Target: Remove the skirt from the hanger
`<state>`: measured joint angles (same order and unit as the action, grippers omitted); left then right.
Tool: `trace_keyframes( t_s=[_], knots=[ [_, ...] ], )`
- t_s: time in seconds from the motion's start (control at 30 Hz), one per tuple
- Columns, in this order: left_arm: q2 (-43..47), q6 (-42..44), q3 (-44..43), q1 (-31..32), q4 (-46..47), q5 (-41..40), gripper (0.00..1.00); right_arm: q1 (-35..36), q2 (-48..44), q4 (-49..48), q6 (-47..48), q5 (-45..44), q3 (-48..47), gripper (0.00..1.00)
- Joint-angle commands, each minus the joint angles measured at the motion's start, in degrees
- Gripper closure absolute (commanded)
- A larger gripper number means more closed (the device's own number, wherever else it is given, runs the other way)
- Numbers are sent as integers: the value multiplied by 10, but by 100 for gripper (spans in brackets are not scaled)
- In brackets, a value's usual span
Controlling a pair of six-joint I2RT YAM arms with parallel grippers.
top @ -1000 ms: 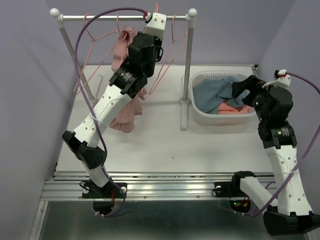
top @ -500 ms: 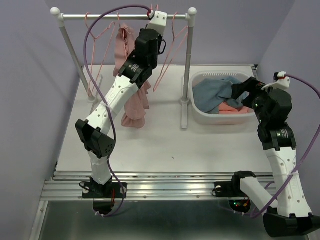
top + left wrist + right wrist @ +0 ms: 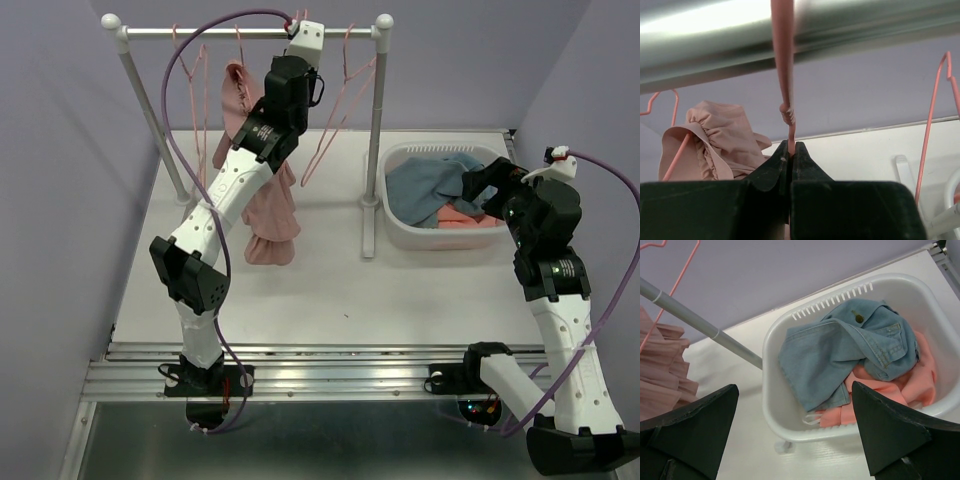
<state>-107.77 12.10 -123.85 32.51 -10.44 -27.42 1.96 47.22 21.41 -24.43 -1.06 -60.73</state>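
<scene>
Wrist views reveal left fingers (image 3: pixel 771 170) clamped on hanger (image 3: pixel 782 60), right fingers (image 3: pixel 690 425) apart.

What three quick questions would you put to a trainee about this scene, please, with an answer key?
1. Fill in: the skirt hangs from the metal ____.
2. True or false: the left gripper is shut on a pink hanger.
3. What lies on top in the basket? A) denim garment B) the skirt C) a towel
Key: 1 rail; 2 true; 3 A.
</scene>
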Motion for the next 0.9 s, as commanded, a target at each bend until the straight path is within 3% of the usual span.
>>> trace_keyframes(
  t_s=[0.0,0.43,0.5,0.57,0.67,0.73,0.87],
  knots=[
    [19,-15,15,-6,23,3,100,3,-11,-22,5,-4,-7,0],
    [35,-47,34,-7,3,10,100,3,-14,-20,3,4,-9,0],
    [34,-52,33,-7,-4,10,93,3,-17,-20,3,2,-9,0],
    [34,-57,34,-7,-11,13,71,3,-20,-20,3,3,-10,0],
    [41,-60,33,-7,-15,23,57,3,-20,-18,5,4,-11,0],
    [46,-66,27,-7,-20,29,52,3,-18,-15,5,6,-13,0],
    [64,-81,26,-6,-26,37,49,3,-18,-11,7,6,-13,0]
  ],
)
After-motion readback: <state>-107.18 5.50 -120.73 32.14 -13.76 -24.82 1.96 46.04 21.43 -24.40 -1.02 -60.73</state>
